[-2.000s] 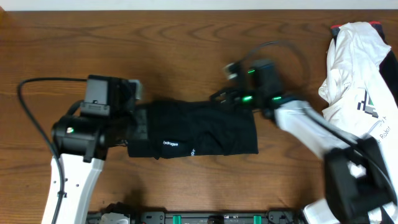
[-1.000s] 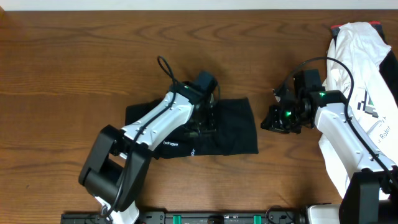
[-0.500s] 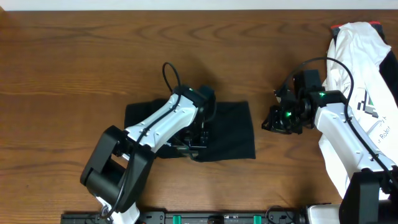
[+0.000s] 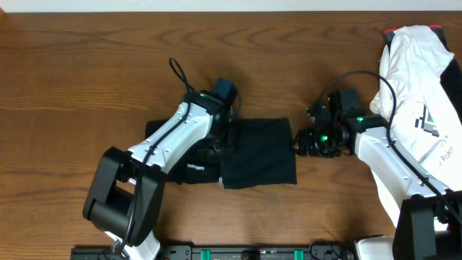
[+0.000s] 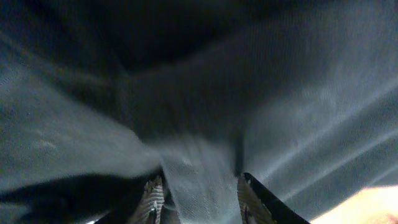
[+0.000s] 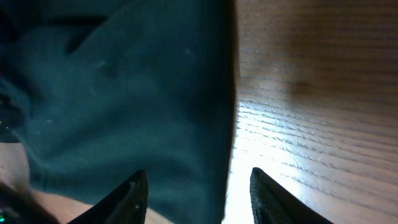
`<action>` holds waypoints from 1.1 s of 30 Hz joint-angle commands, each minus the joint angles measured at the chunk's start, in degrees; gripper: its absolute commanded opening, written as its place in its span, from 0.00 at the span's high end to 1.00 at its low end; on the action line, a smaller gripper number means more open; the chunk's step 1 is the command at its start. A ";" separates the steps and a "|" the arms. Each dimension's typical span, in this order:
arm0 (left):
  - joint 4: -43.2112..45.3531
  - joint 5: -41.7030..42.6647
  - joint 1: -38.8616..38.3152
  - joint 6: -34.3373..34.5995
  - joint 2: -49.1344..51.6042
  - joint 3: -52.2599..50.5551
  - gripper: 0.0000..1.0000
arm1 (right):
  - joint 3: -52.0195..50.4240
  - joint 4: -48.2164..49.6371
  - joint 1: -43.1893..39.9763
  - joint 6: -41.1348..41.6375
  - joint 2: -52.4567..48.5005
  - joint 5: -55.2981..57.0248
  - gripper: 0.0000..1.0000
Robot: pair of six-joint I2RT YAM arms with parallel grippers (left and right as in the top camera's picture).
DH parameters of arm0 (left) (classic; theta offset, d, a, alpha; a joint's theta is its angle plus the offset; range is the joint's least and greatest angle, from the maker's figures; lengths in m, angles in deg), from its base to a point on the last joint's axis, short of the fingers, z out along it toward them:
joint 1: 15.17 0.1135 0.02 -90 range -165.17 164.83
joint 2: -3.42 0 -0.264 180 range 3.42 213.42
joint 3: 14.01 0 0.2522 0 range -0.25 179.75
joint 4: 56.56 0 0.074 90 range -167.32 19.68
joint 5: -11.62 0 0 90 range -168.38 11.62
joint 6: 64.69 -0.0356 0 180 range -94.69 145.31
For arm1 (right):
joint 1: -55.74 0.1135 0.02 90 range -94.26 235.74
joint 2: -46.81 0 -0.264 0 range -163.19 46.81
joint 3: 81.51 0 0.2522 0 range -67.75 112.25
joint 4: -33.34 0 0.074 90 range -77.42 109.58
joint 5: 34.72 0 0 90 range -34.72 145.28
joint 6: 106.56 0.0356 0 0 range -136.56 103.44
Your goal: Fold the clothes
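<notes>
The black T-shirt [image 4: 263, 155] lies folded into a rectangle at mid table, with small white lettering near its front left. My left gripper [image 4: 222, 137] is opening just above the shirt's middle. In the left wrist view the shirt [image 5: 280, 93] fills the frame. There the left jaws [image 5: 200, 186] stand apart with a raised ridge of fabric between them. My right gripper [image 4: 297, 142] is open at the shirt's right edge. In the right wrist view its jaws [image 6: 199, 186] straddle that edge of the shirt [image 6: 124, 93], one finger over cloth and one over bare wood.
A crumpled white garment with a green-and-black logo [image 4: 419, 87] lies at the table's far right, beside the right arm. The brown wooden table [image 4: 108, 65] surrounds the shirt and also shows in the right wrist view [image 6: 311, 93].
My left arm swung from the shirt's left end onto its middle, then shifted slightly left and back. My right gripper pulled away, then moved back to the shirt's right edge. The shirt's right part now lies as a separate panel.
</notes>
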State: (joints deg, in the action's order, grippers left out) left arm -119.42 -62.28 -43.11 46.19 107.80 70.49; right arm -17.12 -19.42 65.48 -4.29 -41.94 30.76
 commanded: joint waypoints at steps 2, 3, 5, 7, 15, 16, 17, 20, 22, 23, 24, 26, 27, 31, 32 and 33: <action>2.12 -0.81 2.47 -3.52 -0.96 0.74 0.54 | -3.45 2.51 0.52 1.20 0.24 0.35 0.48; 2.78 -1.51 2.73 -4.61 -0.87 0.74 0.53 | -4.26 3.39 0.50 1.22 0.24 0.35 0.49; 3.87 -4.04 2.93 -4.83 -0.63 0.74 0.51 | -5.75 5.25 0.52 1.22 0.24 0.31 0.51; 4.90 -4.07 2.91 -4.81 -0.28 0.74 0.52 | -7.04 7.23 0.52 1.20 0.24 0.07 0.53; 10.69 -3.78 2.64 -9.94 0.44 0.74 0.94 | -10.91 11.63 2.25 1.88 0.22 -2.10 0.59; 11.30 -3.89 2.67 -9.94 0.44 0.74 0.94 | -11.23 11.72 2.80 1.97 0.22 -2.10 0.60; 11.91 -4.00 2.71 -9.94 0.44 0.74 0.94 | -11.72 12.00 3.48 2.34 0.24 -2.05 0.62; 12.31 -5.95 2.75 -9.94 0.44 0.74 0.94 | -13.20 13.11 5.33 3.06 0.24 -1.22 0.69; 12.09 -8.31 2.82 -9.97 0.44 0.74 0.94 | -13.77 13.07 5.95 4.42 0.24 2.10 0.81; 11.89 -10.14 2.89 -9.97 0.44 0.74 0.94 | -13.86 12.81 5.99 4.70 0.24 4.72 0.93; 11.80 -11.04 2.93 -9.94 0.44 0.74 0.94 | -13.86 12.70 5.97 4.76 0.24 5.77 0.98; 11.65 -13.42 3.39 -9.94 0.44 0.74 0.94 | -13.86 12.44 5.75 4.90 0.24 7.87 0.99; 11.69 -14.03 3.74 -9.97 0.44 0.74 0.94 | -13.86 12.46 5.51 4.87 0.24 7.78 0.99; 11.74 -14.64 5.79 -10.16 0.44 0.74 0.94 | -13.86 12.22 5.31 4.85 0.24 7.45 0.92; 11.72 -14.23 6.21 -10.16 0.42 0.74 0.94 | -13.86 12.24 5.33 4.81 0.24 6.88 0.82; 11.72 -13.42 6.60 -10.16 0.42 0.76 0.90 | -13.84 12.41 5.33 4.28 0.24 5.95 0.70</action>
State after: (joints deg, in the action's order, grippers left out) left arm -107.51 -74.11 -38.02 36.84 107.80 70.49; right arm -30.40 -6.74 70.88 0.32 -41.74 33.34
